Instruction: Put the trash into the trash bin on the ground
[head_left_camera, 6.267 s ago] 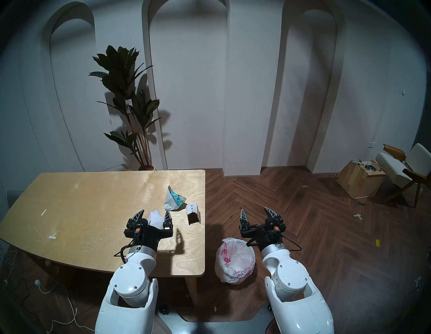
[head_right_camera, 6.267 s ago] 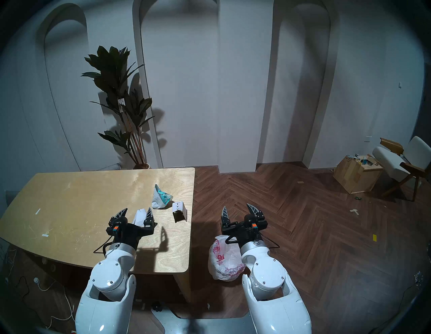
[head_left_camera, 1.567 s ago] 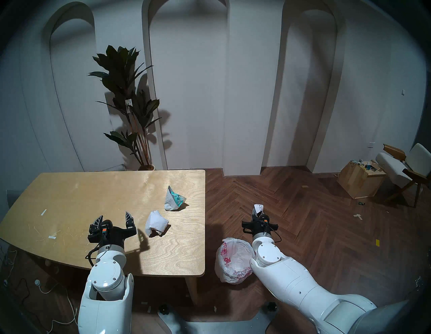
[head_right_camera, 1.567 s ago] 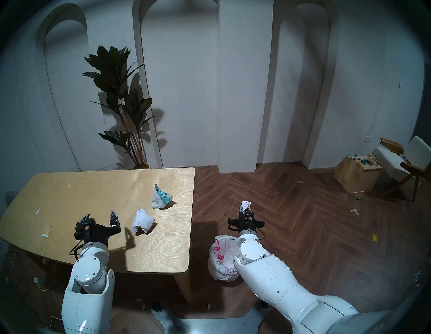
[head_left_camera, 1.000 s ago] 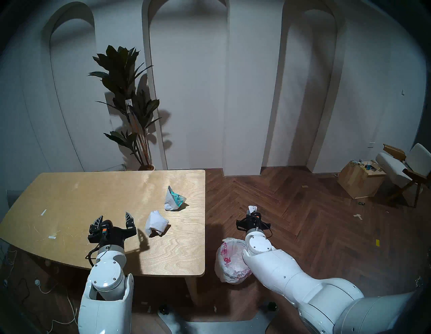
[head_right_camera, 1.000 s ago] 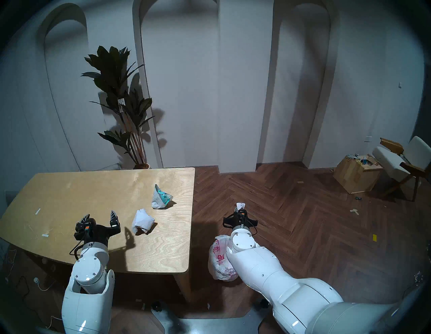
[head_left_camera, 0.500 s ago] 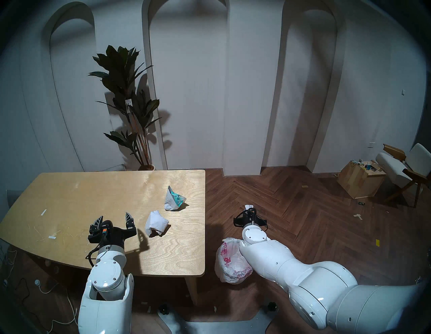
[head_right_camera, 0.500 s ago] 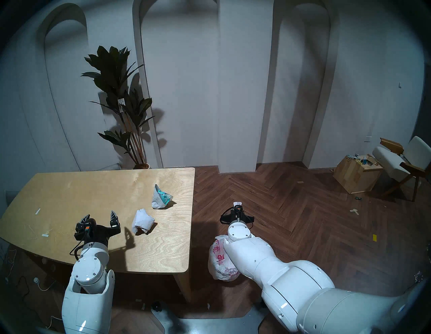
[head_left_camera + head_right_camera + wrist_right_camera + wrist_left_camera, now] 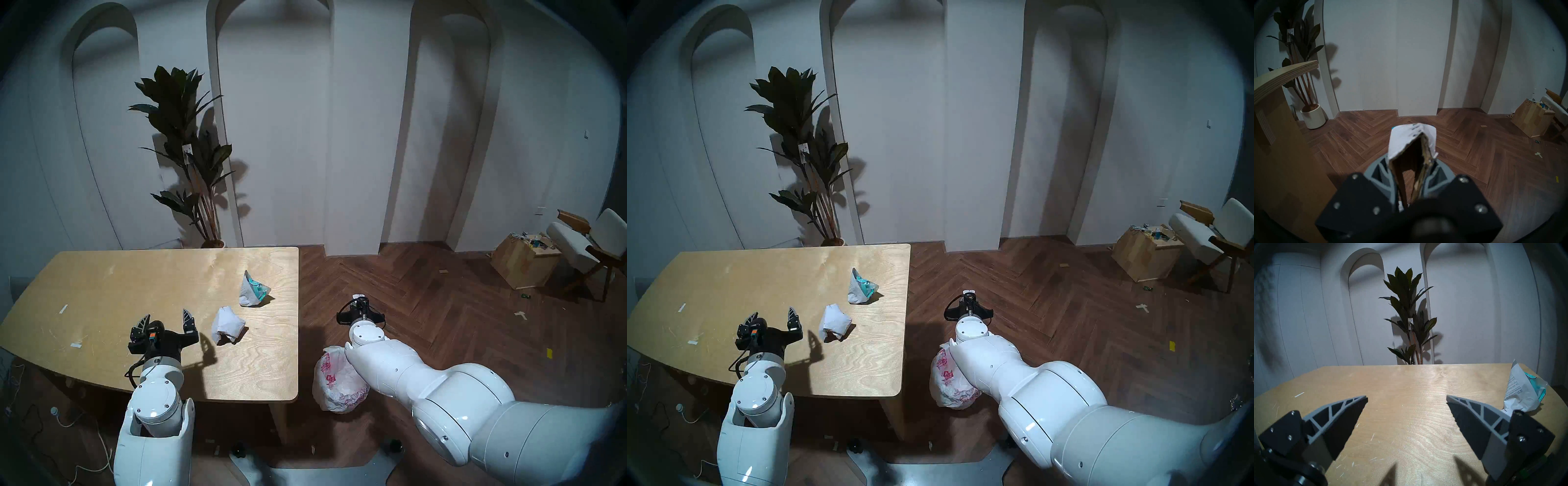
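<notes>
Gone from the table (image 9: pixel 101 281), one torn box (image 9: pixel 1412 144) sits pinched in the right end effector (image 9: pixel 1409 169); two wads remain.

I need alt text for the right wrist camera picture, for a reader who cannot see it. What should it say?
The right gripper is shut on a small torn cardboard box, white outside and brown inside, held above a dark wooden floor. Behind it are white arched walls, a potted plant and a table edge at left, and a wooden cube box at far right.
</notes>
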Available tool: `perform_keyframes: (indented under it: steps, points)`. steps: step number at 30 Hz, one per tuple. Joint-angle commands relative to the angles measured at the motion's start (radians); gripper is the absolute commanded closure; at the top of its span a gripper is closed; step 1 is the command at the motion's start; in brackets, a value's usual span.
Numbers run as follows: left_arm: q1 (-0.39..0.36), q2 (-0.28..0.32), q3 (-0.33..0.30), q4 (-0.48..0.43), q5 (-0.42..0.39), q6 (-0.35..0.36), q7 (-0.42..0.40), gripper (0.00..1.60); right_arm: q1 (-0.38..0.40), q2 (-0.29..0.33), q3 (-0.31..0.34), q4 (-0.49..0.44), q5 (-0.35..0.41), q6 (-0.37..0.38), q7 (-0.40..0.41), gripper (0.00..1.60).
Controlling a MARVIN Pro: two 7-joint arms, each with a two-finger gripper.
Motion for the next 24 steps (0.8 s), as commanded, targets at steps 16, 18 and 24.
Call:
perform_keyframes:
  steps: [16,18,24]
  points:
    - [-0.011,0.002,-0.001,-0.017,-0.001,-0.005,0.0,0.0,0.063,-0.042,-0.007,0.08,-0.019,-0.036,0.035,1.6]
    - [-0.011,0.002,-0.001,-0.017,-0.001,-0.005,0.0,0.0,0.061,-0.043,-0.007,0.087,-0.02,-0.042,0.038,1.6]
    - [-0.012,0.002,-0.001,-0.017,-0.001,-0.005,0.0,0.0,0.061,-0.039,-0.008,0.104,-0.024,-0.055,0.047,1.6]
